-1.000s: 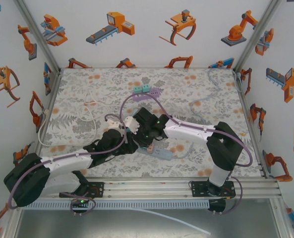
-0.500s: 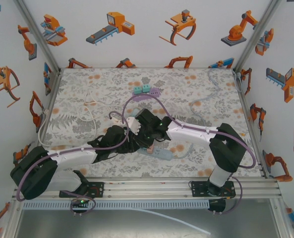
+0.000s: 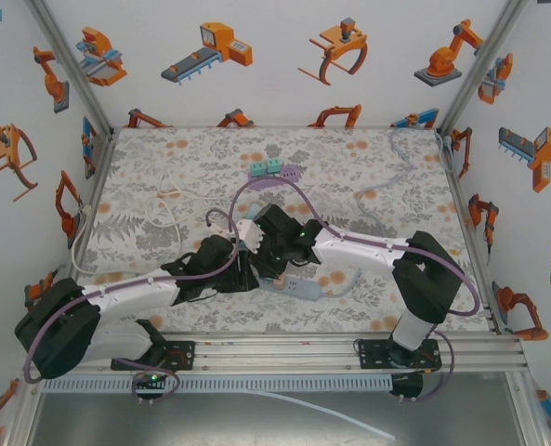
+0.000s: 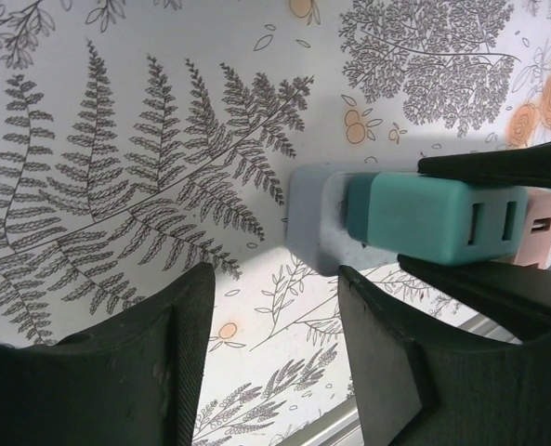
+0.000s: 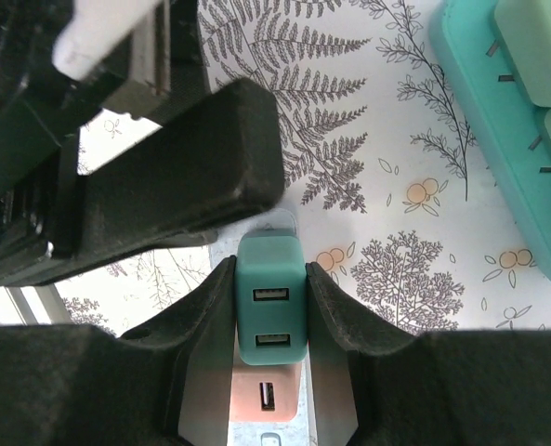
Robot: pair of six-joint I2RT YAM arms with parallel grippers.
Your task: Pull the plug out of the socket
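plug (image 5: 270, 311) | right gripper (image 5: 270, 272) still clamped | left gripper (image 4: 273, 279) narrowed, nearer socket (image 4: 305, 216)

Fern-print table (image 3: 349, 158). Purple strip (image 3: 291, 174) near far edge, two teal blocks (image 3: 265, 168) on it. White cable (image 3: 175, 223) left of strip; grey cable (image 3: 395, 149) to its right.

Black-jointed white arms (image 3: 131, 295), looping purple cables (image 3: 303, 198).

Teal two-port USB plug (image 5: 270, 311), seated upright near one end of a pale grey socket strip (image 4: 305, 218)
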